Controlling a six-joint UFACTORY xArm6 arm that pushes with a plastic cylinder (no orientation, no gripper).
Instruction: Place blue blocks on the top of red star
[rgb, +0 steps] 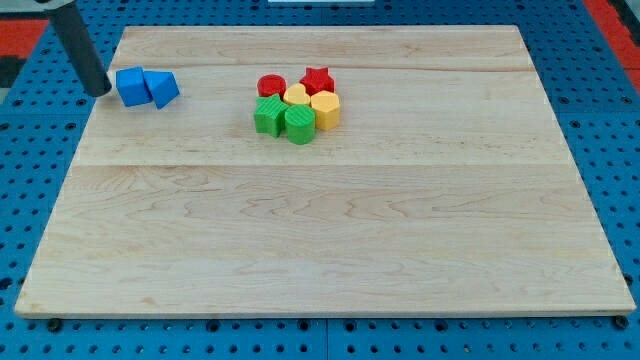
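Pale wooden board lying on blue pegboard, blocks sitting toward the view's top.

The grained plank board (330, 240) is lying bare across its near half. Farther up, a tight cluster is sitting together: green star-like block (267, 115) and green block (299, 125) nearest, yellow block (326, 109) and yellow heart-like block (296, 96) behind, then red round block (270, 85) and red star (317, 79) farthest. Well apart, at the view's left, blue cube (131, 86) and blue wedge-like block (163, 88) are touching. My tip (99, 91), a bare rod holding nothing, is standing just beside the cube's left.
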